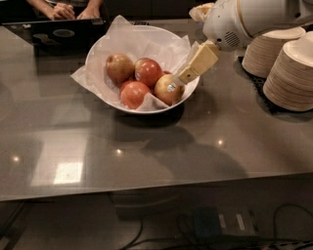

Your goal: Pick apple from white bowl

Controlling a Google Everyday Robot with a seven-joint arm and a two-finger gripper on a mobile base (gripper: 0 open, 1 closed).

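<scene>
The white bowl [128, 109], lined with crumpled white paper, stands at the back middle of the grey table. It holds several apples. The deep red apple [148, 72] with a small pale sticker lies in the middle. A brownish apple [120, 67] lies to its left, a red-orange apple [134, 93] in front, and a yellowish-golden apple [168, 89] with a sticker at the front right. My gripper [185, 75] reaches in from the right over the bowl's right rim. Its pale tip is just above the golden apple and to the right of the deep red apple.
Stacks of pale paper bowls [291, 73] stand on a black mat at the right, close to my arm [244, 19]. A dark laptop [58, 31] with a person's hands [73, 10] is at the back left. The table's front edge [146, 188] has cables under it.
</scene>
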